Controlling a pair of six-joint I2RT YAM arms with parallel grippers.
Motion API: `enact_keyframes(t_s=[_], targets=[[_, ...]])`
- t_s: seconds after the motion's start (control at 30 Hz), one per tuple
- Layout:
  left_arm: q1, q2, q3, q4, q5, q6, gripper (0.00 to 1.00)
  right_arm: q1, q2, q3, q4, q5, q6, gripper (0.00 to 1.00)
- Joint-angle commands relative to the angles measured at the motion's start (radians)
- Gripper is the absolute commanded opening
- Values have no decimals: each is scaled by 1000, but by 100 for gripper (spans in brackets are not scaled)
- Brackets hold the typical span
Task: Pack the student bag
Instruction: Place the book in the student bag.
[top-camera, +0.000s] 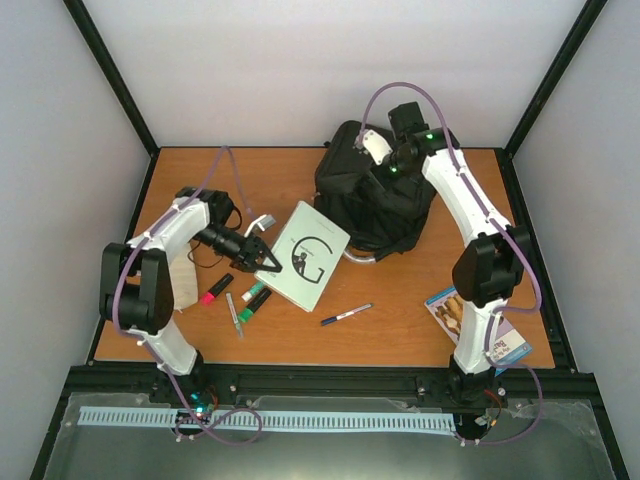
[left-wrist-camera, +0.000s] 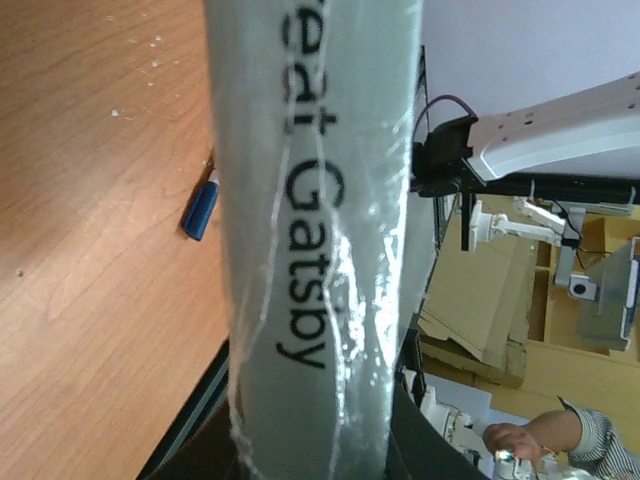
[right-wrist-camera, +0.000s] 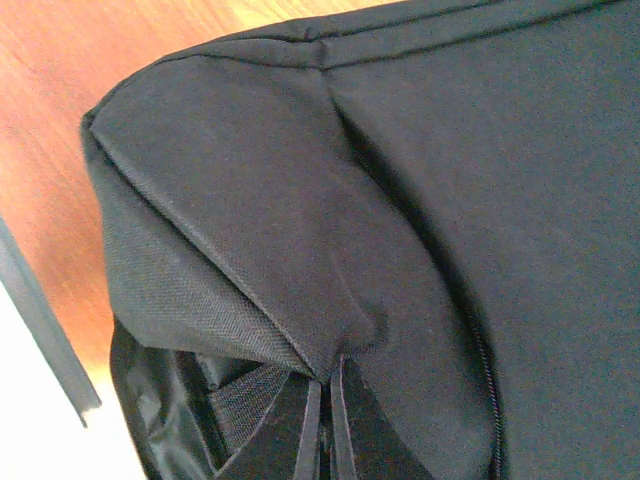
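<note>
While the student bag (top-camera: 370, 200) lies near the far edge of the table (top-camera: 400, 325), right of the middle, the right fingers (top-camera: 386, 166) are at its top; they are closed. The left fingers (top-camera: 264, 252) pinch the edge of the white book (top-camera: 312, 255).

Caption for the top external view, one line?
Left gripper grips the Gatsby book; right gripper pinches the student bag.

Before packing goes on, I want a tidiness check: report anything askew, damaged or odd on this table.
The white paperback book is held tilted, one corner in the left gripper. Its clear wrap is wrinkled in the left wrist view. The black fabric backpack slumps, crumpled. Nothing looks spilled.
</note>
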Motion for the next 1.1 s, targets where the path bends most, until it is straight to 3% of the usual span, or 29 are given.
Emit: enact_keyframes(t_s=[0.0, 0.17, 1.07], targets=[[5, 52, 77, -105, 166, 178, 1, 38, 8, 59, 54, -89, 39, 3], [-17, 185, 208, -245, 265, 310, 1, 58, 53, 92, 49, -139, 48, 3], [-83, 722, 599, -249, 417, 272, 1, 115, 34, 63, -36, -291, -60, 3]])
